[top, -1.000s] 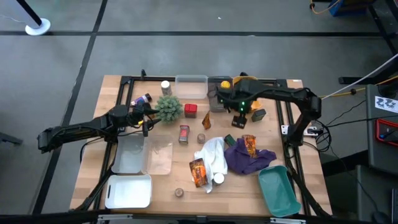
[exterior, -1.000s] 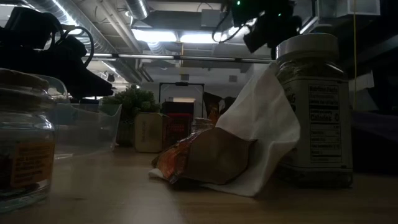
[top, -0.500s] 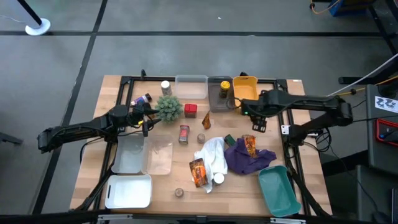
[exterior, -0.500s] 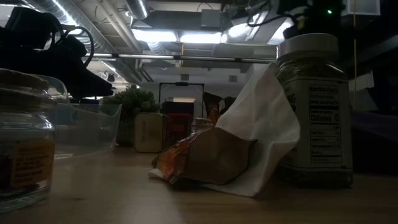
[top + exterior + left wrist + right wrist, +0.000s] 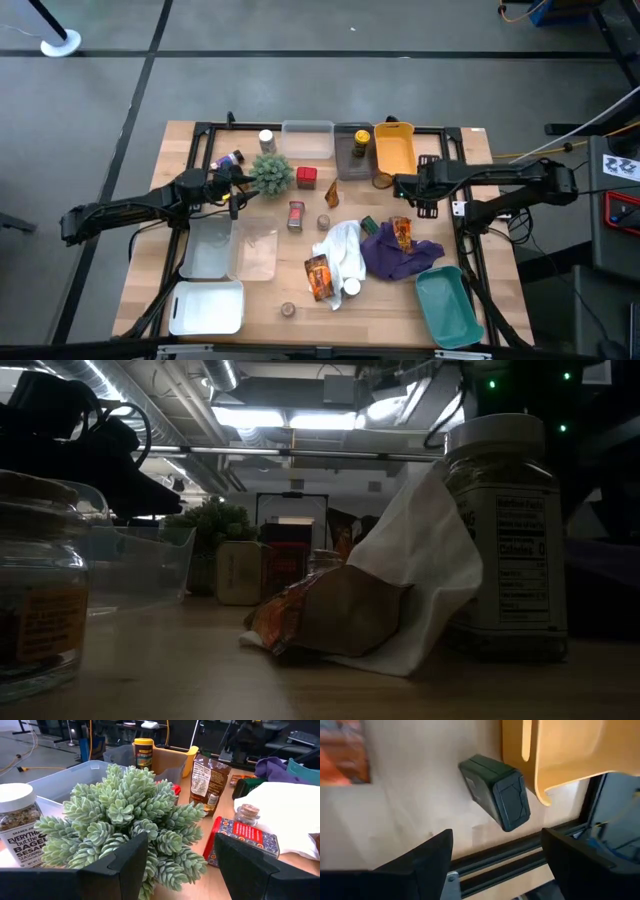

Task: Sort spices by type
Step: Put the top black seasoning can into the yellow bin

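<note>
Spices lie scattered over the table: red tins (image 5: pixel 306 176) (image 5: pixel 296 215), a white-capped jar (image 5: pixel 267 140), foil packets (image 5: pixel 319 275) (image 5: pixel 401 232), and a brown disc (image 5: pixel 288 310). A dark green tin (image 5: pixel 495 790) lies flat on the wood beside the yellow bin (image 5: pixel 555 750). My right gripper (image 5: pixel 404 186) (image 5: pixel 496 836) hangs open above this tin, pointing steeply down, one finger to each side and clear of it. At the left my left gripper (image 5: pixel 240 189) (image 5: pixel 180 840) stands open and nearly level, right in front of the spiky green plant (image 5: pixel 130 815). My left gripper has the plant's leaves (image 5: pixel 165 855) reaching between its open fingers from the far side. Whether the fingers touch them, I cannot tell.
Clear, grey and yellow bins (image 5: pixel 307 138) (image 5: pixel 352 150) (image 5: pixel 394 148) line the far edge. A teal bin (image 5: pixel 450 305) stands near right, with white and clear bins (image 5: pixel 210 305) (image 5: pixel 235 250) near left. White and purple cloths (image 5: pixel 342 250) (image 5: pixel 395 255) lie mid-table. A black frame rail (image 5: pixel 520 855) runs beside the dark tin.
My right gripper has drawn back from over the far bins toward the table's right edge, come a little nearer and sunk. It has tipped steeply downward and rolled, staying open, and now hangs over the dark green tin.
</note>
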